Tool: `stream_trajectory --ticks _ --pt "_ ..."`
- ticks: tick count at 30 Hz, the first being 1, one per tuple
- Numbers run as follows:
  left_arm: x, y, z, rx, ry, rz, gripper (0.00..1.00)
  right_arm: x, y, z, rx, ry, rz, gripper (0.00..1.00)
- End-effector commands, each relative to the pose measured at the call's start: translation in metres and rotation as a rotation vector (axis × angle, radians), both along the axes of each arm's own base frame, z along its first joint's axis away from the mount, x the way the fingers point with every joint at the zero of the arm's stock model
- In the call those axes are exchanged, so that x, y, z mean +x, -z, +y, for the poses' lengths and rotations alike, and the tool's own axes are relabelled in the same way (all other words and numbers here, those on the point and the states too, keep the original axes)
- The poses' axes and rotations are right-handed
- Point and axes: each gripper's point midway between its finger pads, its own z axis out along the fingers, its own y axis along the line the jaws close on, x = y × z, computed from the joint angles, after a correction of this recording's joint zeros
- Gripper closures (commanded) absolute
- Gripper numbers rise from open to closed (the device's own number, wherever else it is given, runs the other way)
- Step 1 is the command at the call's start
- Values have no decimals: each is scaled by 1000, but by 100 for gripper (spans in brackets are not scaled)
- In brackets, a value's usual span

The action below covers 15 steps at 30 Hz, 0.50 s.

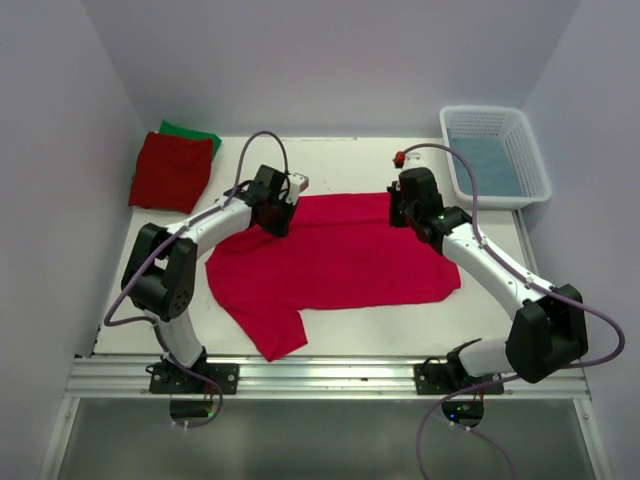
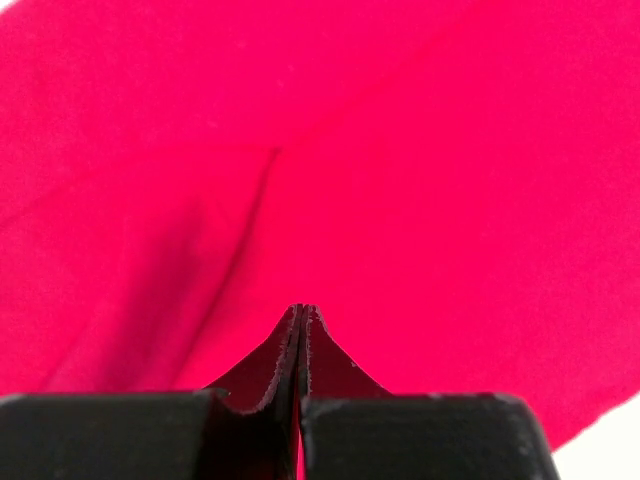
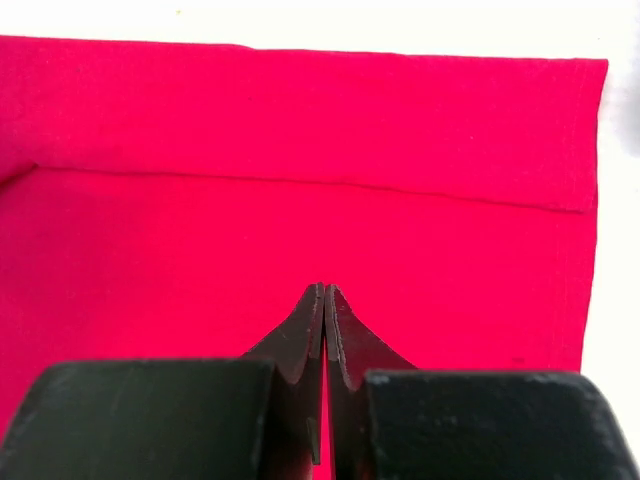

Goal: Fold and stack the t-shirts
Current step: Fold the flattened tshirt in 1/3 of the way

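Note:
A bright crimson-pink t-shirt (image 1: 330, 255) lies spread on the white table, one sleeve trailing toward the front left. My left gripper (image 1: 275, 216) sits over its far left edge and my right gripper (image 1: 403, 212) over its far right edge. In the left wrist view the left gripper (image 2: 302, 308) is shut tip to tip above pink cloth (image 2: 400, 150), with no cloth seen between the tips. The right gripper (image 3: 324, 288) is likewise shut above flat cloth (image 3: 300, 120) with a folded band along its far side. A darker red t-shirt (image 1: 172, 172) lies folded at the back left on a green t-shirt (image 1: 196, 133).
A white latticed basket (image 1: 537, 172) stands at the back right corner with blue cloth (image 1: 490, 165) inside. Grey walls close in the table on three sides. An aluminium rail (image 1: 320, 378) runs along the near edge by the arm bases.

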Motion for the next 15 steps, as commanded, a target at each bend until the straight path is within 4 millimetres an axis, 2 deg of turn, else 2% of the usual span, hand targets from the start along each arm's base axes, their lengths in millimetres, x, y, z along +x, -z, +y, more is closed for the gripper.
stream_trajectory --ticks 1,2,4,8,15 --pt "16 5 11 103 -14 -16 100 -5 -12 -5 13 18 -39 100" --pt "21 4 13 118 -27 -24 100 -5 -11 -6 10 23 -40 100" --pt "26 16 21 174 -62 -7 100 -5 -9 -8 2 28 -37 100" --pt "37 20 25 214 -106 -8 100 -5 -5 -11 -14 40 -34 100" --pt "34 27 31 251 -118 18 100 -7 -2 -16 -33 55 -30 100"
